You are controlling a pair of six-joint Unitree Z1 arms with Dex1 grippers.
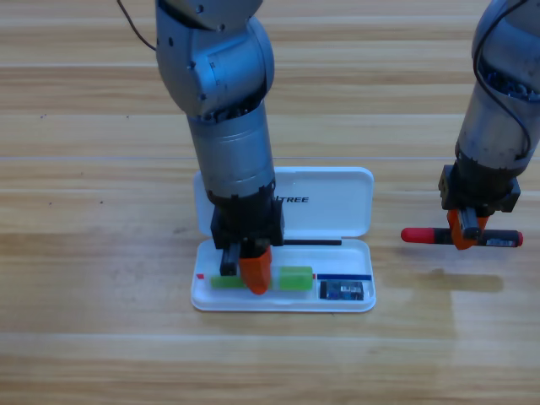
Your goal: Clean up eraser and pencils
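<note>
The white case (337, 202) lies open near the middle of the wooden table (93, 253), its lid flat toward the far side and its tray toward the near edge, with bare wood on every side: a broad strip in front, open boards to the left, and a gap of plain table between the case's right end and the black pencil (498, 240). In the tray, the eraser (345, 290) sits at the right end, just beside the green end of the pale pencil (295, 278), which lies lengthwise along the tray. The left gripper (251, 272) points down into the tray over the middle of that pencil, hiding its centre; whether its orange jaws are apart or closed on the pencil cannot be told from above. The right gripper (469, 232) stands over the black pencil with the red cap, which is held up off the table well to the right of the case; its jaws sit at the pencil's middle, nearly closed, holding it
</note>
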